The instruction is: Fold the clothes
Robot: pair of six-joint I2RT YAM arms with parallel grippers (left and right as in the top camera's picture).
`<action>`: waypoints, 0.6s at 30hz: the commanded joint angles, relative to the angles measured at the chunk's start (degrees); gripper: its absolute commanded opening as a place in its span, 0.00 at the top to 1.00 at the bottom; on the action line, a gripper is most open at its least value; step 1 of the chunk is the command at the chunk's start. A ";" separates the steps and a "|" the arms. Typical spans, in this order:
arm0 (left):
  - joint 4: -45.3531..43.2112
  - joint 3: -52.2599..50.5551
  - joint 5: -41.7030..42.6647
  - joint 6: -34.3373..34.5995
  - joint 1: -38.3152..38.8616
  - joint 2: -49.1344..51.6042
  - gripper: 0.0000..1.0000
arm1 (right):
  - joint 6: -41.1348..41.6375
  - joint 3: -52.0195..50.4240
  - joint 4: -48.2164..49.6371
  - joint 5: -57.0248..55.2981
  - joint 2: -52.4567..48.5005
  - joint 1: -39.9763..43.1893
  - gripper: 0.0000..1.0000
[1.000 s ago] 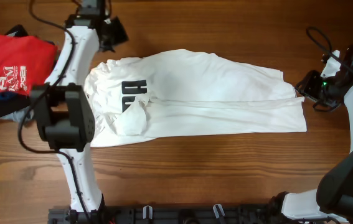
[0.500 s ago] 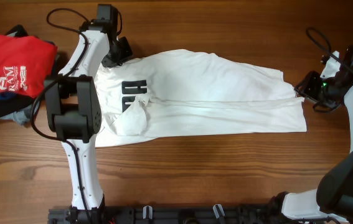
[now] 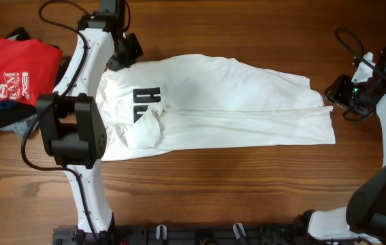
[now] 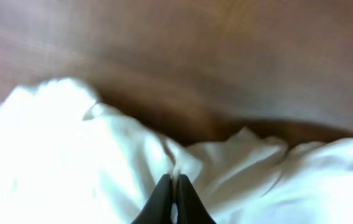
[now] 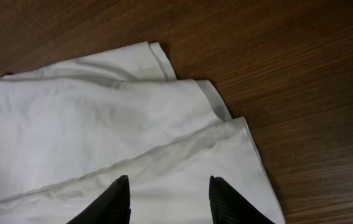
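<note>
Soft white shirt [image 3: 233, 102] — folded lengthwise, rumpled, black print — lies across the middle of the grained wooden table [image 3: 247, 197]. Left gripper [image 4: 175, 190] pinches a fold at its far-left edge; right gripper [image 5: 170, 199] gapes over the layered hem.

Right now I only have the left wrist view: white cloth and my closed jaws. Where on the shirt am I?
Observer: Your left jaws are at the far left corner of the white T-shirt with black print, which lies spread sideways on the brown wooden table.
Operator: And the right arm?
Observer: The right jaws are open above the shirt's opposite end, over the layered hems.
Operator: Anything else nearby?
Observer: A red shirt with white lettering lies left of your arm, apart from the white one.
</note>
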State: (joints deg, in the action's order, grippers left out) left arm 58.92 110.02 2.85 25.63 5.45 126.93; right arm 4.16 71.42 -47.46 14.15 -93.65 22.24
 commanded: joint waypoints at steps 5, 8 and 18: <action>4.17 -0.20 0.07 2.08 -0.31 -0.61 0.96 | -3.39 1.53 -1.03 0.98 0.11 -1.31 0.59; 7.61 -0.20 0.07 2.05 -0.07 -0.61 0.96 | -4.00 6.75 -4.13 1.62 -1.20 -3.76 0.53; 21.99 -0.42 -1.01 2.05 0.79 -0.61 0.96 | 1.86 17.59 13.22 2.45 -17.59 -16.39 0.47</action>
State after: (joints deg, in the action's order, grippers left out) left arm 81.87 110.04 2.83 27.14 5.91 126.93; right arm 2.55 88.40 -36.86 15.64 -105.23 7.99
